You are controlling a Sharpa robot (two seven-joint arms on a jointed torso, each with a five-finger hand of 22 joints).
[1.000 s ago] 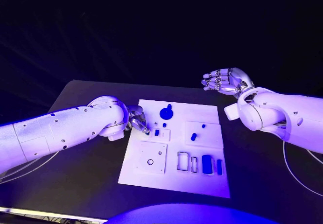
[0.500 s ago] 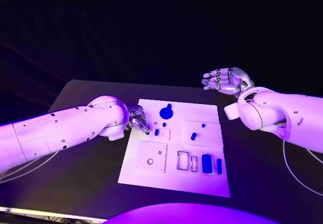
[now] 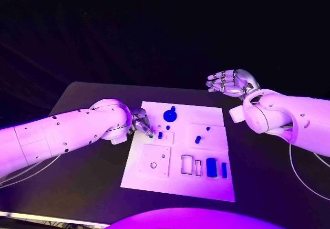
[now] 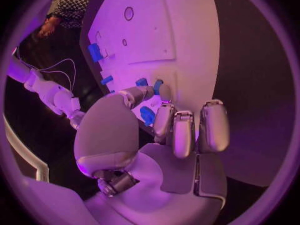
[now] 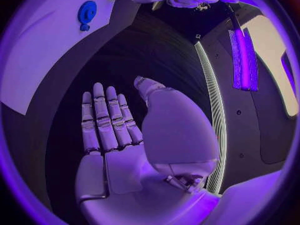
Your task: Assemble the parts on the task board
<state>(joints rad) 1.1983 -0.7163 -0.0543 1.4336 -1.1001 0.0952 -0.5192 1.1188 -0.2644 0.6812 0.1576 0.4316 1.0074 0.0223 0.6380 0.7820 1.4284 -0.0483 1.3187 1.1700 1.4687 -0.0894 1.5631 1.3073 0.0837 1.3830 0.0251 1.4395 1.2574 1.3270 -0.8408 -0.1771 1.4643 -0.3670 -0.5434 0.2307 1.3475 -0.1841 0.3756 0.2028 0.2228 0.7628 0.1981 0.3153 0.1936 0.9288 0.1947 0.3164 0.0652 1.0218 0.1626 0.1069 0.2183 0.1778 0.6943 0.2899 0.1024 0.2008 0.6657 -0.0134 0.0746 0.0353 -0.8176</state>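
Your left hand (image 3: pixel 141 125) sits low at the left edge of the task board (image 3: pixel 180 183), near its far half, thumb and a finger pinching a small blue part (image 4: pixel 157 87) just above the white plate. The other fingers curl in beside the pinch, and a second blue part (image 4: pixel 147 115) lies on the board to the right of the hand. The grip looks chosen for fine placement: judging from where the fingertips hang, you are lining the piece up with a seat in the small raised panel (image 3: pixel 162 137) beside them, though whether it has touched down cannot be told.

Your left arm reaches in over the desk (image 3: pixel 82 191) with the wrist bent toward the board, so the hand works from above rather than from the side.

Your right hand (image 3: pixel 231 82) is parked clear of the work, raised beyond the board's far right corner, fingers apart and holding nothing, palm flat in the right wrist view.

Elsewhere on the board, a round blue gear (image 3: pixel 169 115) stands near the far edge, a blue peg (image 3: pixel 197 139) sits in the right-hand panel, and two blue blocks (image 3: pixel 211 167) stand toward the near right corner next to empty rectangular slots.
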